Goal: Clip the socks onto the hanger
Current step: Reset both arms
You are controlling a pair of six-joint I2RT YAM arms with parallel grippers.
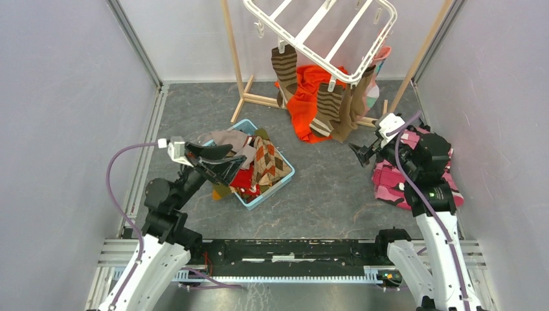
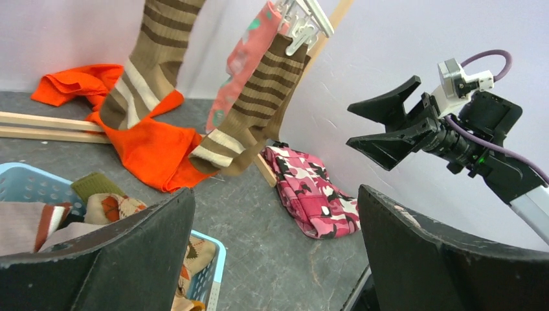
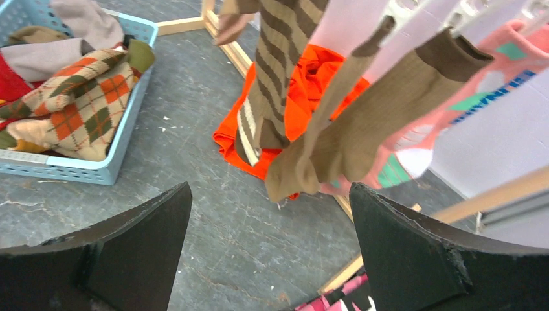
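- The left gripper [image 1: 219, 161] hovers over the left part of the basket [image 1: 272, 190]. Its jaws are wide and it holds nothing.
- The basket stands on the left half of the table [image 1: 324, 188]. The socks not yet done lie in it: an argyle one [image 1: 267, 162], a red one [image 1: 245, 178] and a grey one [image 1: 230, 139], just under and beside this gripper.
- The hanger [image 1: 307, 55] hangs tilted at the middle of the far edge, on a wooden stand [image 1: 236, 65].
- Two striped socks [image 1: 283, 68], a brown sock [image 1: 353, 103] and a pink sock [image 1: 379, 65] are clipped on it. There may be one more, because they overlap.
- Several clips look free, so I judge the task is about half done.
- An orange garment [image 1: 304, 110] lies under the hanger.
- The right gripper [image 1: 360, 154] has its jaws wide and is empty. It is near the hanging brown sock, lower and to the right, not touching it.
- A camouflage cloth [image 1: 388, 181] lies by the right edge, beneath the right arm.
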